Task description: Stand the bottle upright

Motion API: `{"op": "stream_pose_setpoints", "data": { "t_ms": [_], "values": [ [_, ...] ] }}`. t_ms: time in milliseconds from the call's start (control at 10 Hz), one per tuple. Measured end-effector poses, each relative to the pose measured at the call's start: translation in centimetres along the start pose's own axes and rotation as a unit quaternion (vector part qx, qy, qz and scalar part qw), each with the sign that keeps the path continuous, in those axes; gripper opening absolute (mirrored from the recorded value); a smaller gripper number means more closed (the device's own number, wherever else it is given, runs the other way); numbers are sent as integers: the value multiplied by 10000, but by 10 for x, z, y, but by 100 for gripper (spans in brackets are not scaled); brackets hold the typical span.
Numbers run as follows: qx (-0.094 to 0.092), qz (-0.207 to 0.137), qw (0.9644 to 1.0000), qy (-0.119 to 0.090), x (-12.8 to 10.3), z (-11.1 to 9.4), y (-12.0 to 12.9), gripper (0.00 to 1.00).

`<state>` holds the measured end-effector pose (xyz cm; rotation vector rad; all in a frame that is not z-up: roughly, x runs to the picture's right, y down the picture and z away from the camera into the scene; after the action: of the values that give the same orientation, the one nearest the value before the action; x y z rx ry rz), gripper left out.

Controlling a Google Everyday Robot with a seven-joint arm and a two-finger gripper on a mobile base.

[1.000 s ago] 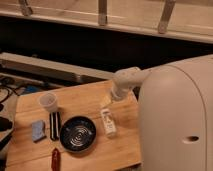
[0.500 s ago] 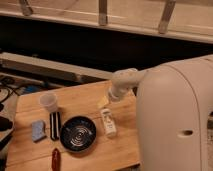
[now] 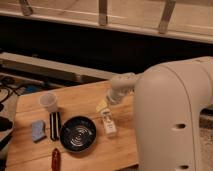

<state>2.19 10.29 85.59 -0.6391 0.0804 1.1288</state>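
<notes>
**Claw dips closer to the lying bottle**

Since 1 second ago the arm has eased slightly down and left. The claw now hangs just above the bottle's far end, and I cannot tell how wide it is. The bottle, small, white, smooth plastic, lies flat where it lay on the wooden plank tabletop, just right of the round black bowl with concentric rings. A translucent white cup stands upright, well apart.
</notes>
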Motion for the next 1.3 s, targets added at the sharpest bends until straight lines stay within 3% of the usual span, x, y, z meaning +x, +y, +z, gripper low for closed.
{"op": "stream_pose_setpoints", "data": {
  "t_ms": [200, 400, 900, 1300],
  "values": [
    [49, -2, 10000, 26, 1, -5, -3, 93],
    [104, -18, 9999, 76, -5, 6, -1, 93],
    [-46, 122, 9998, 157, -10, 35, -6, 93],
    [-286, 189, 9993, 153, -15, 56, -2, 93]
  ]
}}
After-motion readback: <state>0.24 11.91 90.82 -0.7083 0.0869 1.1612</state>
